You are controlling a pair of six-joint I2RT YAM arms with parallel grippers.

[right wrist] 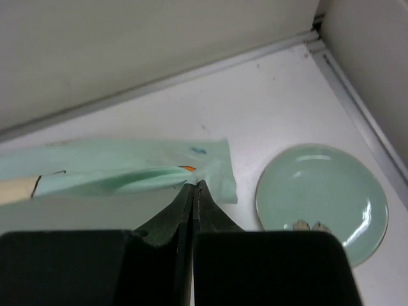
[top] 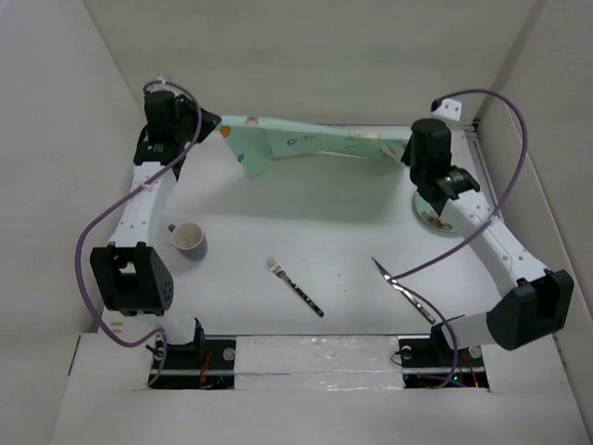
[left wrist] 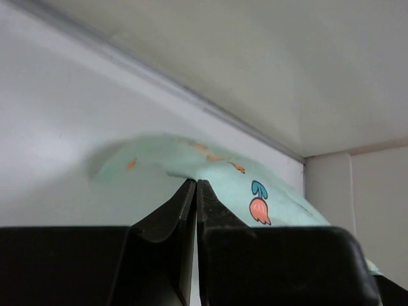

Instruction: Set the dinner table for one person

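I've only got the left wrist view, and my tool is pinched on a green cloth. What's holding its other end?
Observer: The right tool is shut on the cloth's right end.
Operator: Is the cloth lying flat?
Observer: No, it hangs between the left tool and the right one, above the table, sagging near its left end.
Operator: What else is on the table?
Observer: A plate lies by the right tool; a cup, fork and knife lie toward the near edge.
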